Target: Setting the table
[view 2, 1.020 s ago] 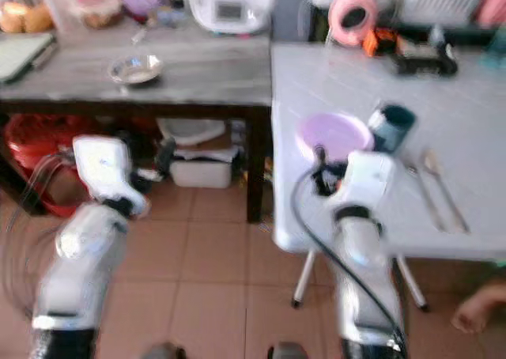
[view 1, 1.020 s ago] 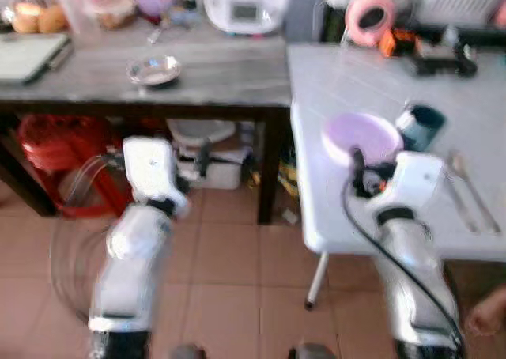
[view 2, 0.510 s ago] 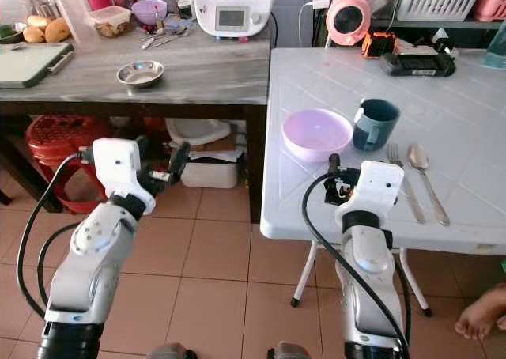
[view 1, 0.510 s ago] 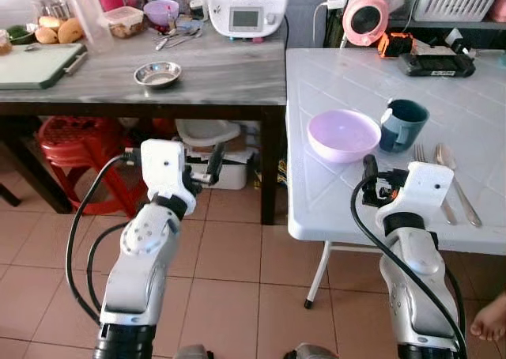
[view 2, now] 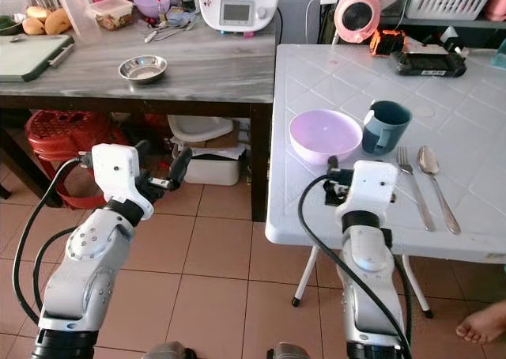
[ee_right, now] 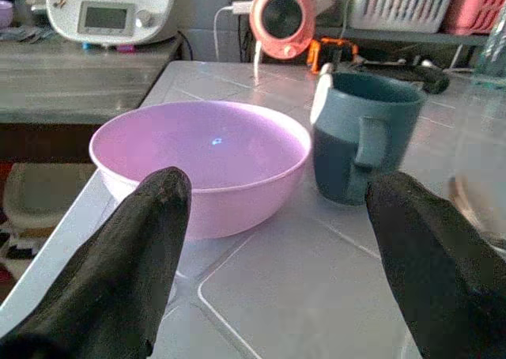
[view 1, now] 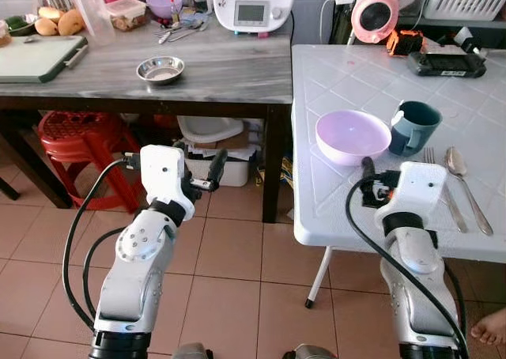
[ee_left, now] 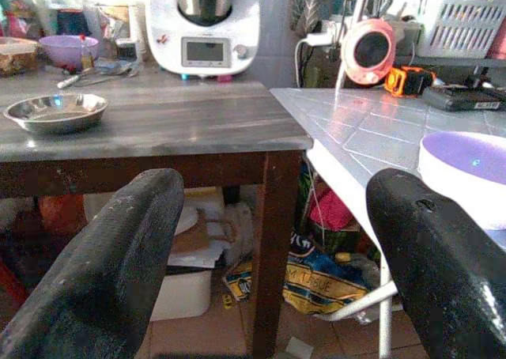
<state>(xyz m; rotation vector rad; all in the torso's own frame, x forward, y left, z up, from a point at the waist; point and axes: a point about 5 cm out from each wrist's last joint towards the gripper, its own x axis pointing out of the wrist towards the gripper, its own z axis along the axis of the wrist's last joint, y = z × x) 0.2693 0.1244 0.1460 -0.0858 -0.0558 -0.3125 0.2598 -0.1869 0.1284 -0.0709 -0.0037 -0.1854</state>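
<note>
— What do our fingers hold over the white table [view 1: 356, 82]?

— Nothing. Our right gripper [ee_right: 277, 240] hangs with its fingers spread wide and empty, above the near edge of the white table, framing the pink bowl [view 1: 353, 136] and the teal mug [view 1: 413, 126] without touching either. Our left gripper [ee_left: 269, 264] is just as wide apart and bare, out over the floor, left of the white table and in front of the grey counter [view 1: 213, 66].

— And the setting itself?

— The pink bowl sits near the white table's left edge, the teal mug just beside it on the right. To the right of the mug lie a fork [view 1: 443, 185] and a spoon [view 1: 466, 181], side by side, handles toward us. We judge this grouping as one place laid for a diner at the near edge.

— Anything left?

— A steel dish [view 1: 160, 69] rests on the grey counter, well apart from the white table. We judge it may be fetched next.
</note>
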